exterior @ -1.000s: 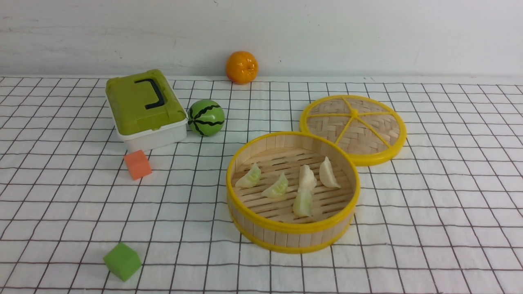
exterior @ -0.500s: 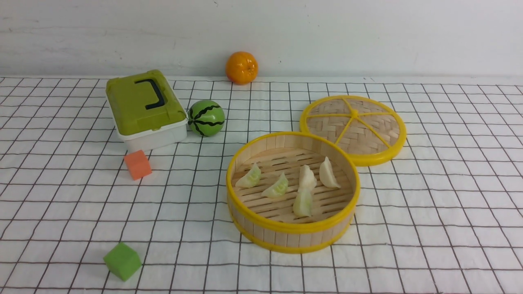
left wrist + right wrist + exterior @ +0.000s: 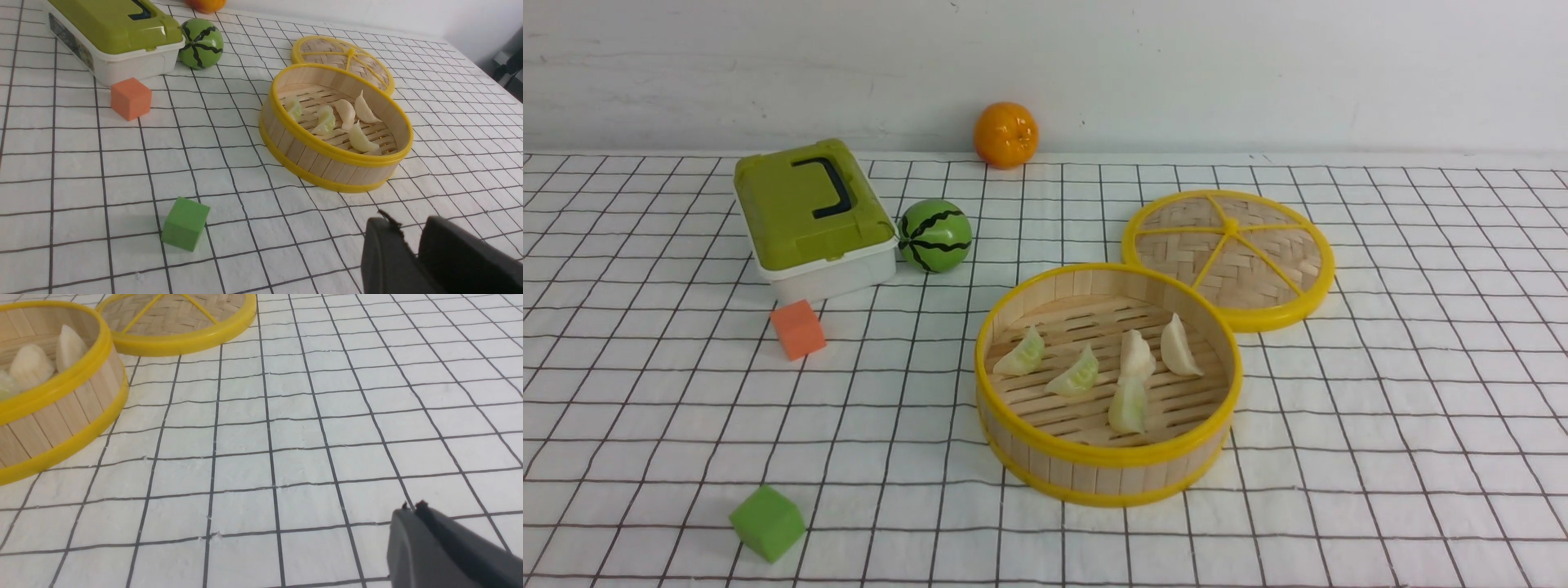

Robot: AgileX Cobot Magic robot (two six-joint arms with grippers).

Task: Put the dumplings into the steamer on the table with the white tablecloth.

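You're looking at all five dumplings sitting inside the steamer, which is standing upright on the white tablecloth. Two greenish ones are lying toward the left of the slatted floor, two cream ones are standing close together toward the back right, and one pale one is resting nearest you. The lid is lying flat just behind and to the right of the steamer, its rim touching or nearly touching the steamer's.

Your left end effector is hovering over bare cloth near the steamer, fingers partly open with nothing between them. Your right end effector is showing only at the frame's corner; its fingers are looking closed, though the view is poor there.

Off to the left, an orange cube is sitting just in front of a green-lidded box, a toy watermelon is touching the box's corner, a green cube is lying near the front, and an orange is resting by the wall.
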